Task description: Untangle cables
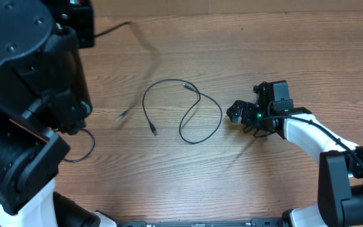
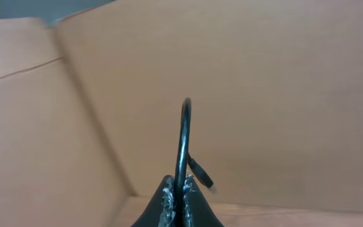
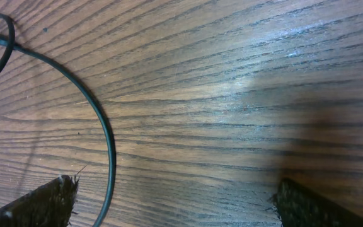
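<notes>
The right end effector [image 1: 237, 113] sits low over the desk [image 1: 295, 50] with its fingers spread wide. The loose cable [image 1: 197, 94] lies directly to its left, toward the middle of the desk. This cable rests flat in a double loop whose long axis runs sideways across the desk, with one plug end [image 1: 154, 132] at the far left. The rounded right bulge of the loop is just beside the fingertips. In the right wrist view, that strand [image 3: 109, 145] curves down between the spread fingers [image 3: 46, 202], much closer to the left one than to the right. Nothing stands between this end effector and the loop, so the right arm is plainly the nearer one for a grab.

The left end effector [image 2: 180, 192] is raised well off the desk, and its fingers are pressed together on the pinched cable [image 2: 183, 135]. This cable arches up from the tips, and a small plug [image 2: 201, 176] dangles beside it. Overhead, a faint blurred strand [image 1: 158, 60] with a plug end [image 1: 122, 115] runs left of the loop and apart from it. It is probably the lifted cable, though the blur leaves that unsure. More loose cable [image 1: 86, 150] curls by the left arm [image 1: 30, 94], well clear of the loop.
</notes>
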Available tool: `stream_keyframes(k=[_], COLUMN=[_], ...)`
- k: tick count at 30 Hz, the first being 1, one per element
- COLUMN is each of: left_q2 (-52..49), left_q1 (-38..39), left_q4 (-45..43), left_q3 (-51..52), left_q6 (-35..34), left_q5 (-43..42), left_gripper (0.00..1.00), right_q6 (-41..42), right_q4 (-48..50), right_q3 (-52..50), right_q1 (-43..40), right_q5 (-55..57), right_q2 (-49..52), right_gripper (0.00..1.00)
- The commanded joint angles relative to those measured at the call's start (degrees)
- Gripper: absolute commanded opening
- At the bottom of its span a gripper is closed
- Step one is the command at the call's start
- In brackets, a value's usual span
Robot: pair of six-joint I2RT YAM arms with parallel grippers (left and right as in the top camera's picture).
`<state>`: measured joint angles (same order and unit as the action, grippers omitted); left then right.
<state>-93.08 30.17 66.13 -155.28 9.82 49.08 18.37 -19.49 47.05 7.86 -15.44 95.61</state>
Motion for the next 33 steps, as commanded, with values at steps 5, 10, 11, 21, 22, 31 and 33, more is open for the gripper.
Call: stream_keyframes(k=[5,10,11,21,22,31,33], left_q2=[-0.3,-1.6,-1.9,-10.2,-10.9,-21.4,-23.8], left_q1=[-9.0,-14.9,-16.1,-34.8,-36.1,-49.2,-50.5], left_q4=[-0.4,-0.4,-0.4,-7.9,-8.7,-8.0,-6.3], left_q3=[-0.1,0.1,0.4,1.2,1.2,1.2,1.2], left_q6=[-1.7,-4.5,-4.8,-13.1,-15.6,-33.7,-36.3], left_q5=[3.8,3.0,2.1,-17.9,-18.9,-23.6,-24.0], left_gripper=[0.04,0.04,0.04,0.04,0.04,0.04,0.04], right_q6=[-0.5,-0.7,-0.7,-0.7,-0.7,-0.6,-0.6], right_q4=[-1.5,-1.4,-1.4,-1.5,-1.5,-1.4,-1.5], right_q3=[-1.3,-1.3,-1.4,-1.3,-1.3,-1.3,-1.4], right_q1=[-0.6,-0.6,-0.6,-0.6,-0.6,-0.6,-0.6], right_q5=[1.9,1.9,1.9,1.9,1.9,1.9,1.9], right_q2=[1.0,1.0,1.0,1.0,1.0,1.0,1.0], right_gripper=[1.0,1.0,1.0,1.0,1.0,1.0,1.0])
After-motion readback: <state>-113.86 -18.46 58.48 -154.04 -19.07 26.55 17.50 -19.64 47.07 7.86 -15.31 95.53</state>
